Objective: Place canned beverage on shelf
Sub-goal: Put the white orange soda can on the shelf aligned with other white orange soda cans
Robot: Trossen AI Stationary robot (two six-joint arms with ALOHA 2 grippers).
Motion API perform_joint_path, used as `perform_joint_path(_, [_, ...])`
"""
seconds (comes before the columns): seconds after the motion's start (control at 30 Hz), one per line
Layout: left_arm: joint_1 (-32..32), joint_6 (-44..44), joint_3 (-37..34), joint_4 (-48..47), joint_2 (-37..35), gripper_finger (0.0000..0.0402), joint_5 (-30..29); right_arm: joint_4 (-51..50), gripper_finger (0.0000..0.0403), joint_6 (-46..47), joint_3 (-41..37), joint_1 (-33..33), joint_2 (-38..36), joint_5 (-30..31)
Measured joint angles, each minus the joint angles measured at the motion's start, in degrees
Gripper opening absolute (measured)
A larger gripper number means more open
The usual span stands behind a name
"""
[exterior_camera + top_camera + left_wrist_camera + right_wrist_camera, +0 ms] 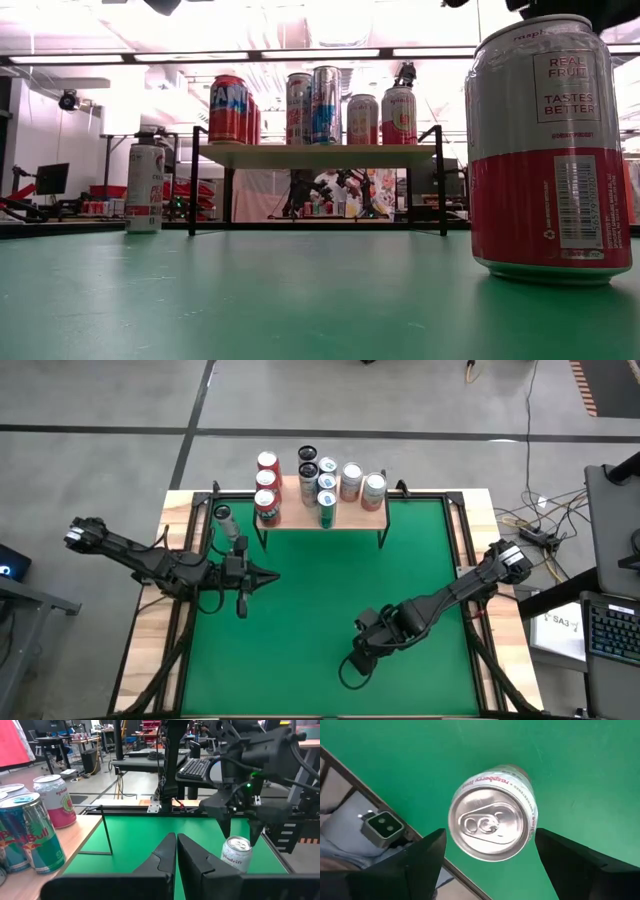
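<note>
A silver-and-red beverage can [492, 817] stands upright on the green table near its front edge, large in the low view [550, 150]. My right gripper [490, 834] hovers over it, pointing steeply down. Its open fingers stand on either side of the can's top [236, 845] without touching, and in the high view the gripper [365, 645] hides the can. The shelf [350, 518] at the table's far edge carries several upright cans. My left gripper [176, 851] is shut, holds nothing, and waits level at the table's left [270, 575].
Another can [222, 515] stands on the table left of the shelf, near the far left corner. The shelf's black legs [193, 180] rise from the mat. A black metal frame edges the mat. Open green mat lies between the grippers and the shelf.
</note>
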Motion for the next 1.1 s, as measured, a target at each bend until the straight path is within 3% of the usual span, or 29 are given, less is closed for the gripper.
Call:
perform_joint_path(0.37, [0.0,0.07,0.0,0.09,0.44,0.0,-1.1,3.24,0.0297,-0.71,0.17,0.04,2.99,2.79])
perform_joint_path(0.57, [0.0,-0.18,0.0,0.52,1.69,0.0,-1.44,2.68,0.0297,-0.46,0.31,-0.02,2.8,16.5])
perform_joint_path(0.77, [-1.67,-0.26,-0.83,4.13,7.3,0.0,-1.44,2.78,0.0297,-12.88,1.79,0.25,2.36,26.09])
perform_joint_path(0.87, [-3.26,0.01,-0.85,5.65,10.84,0.0,-1.44,2.48,0.0297,-20.27,1.83,1.64,1.62,27.28])
perform_joint_path(1.1, [-5.29,-3.29,-0.85,6.25,19.13,0.0,-3.08,2.09,0.0297,-24.66,-0.28,5.34,0.53,29.84])
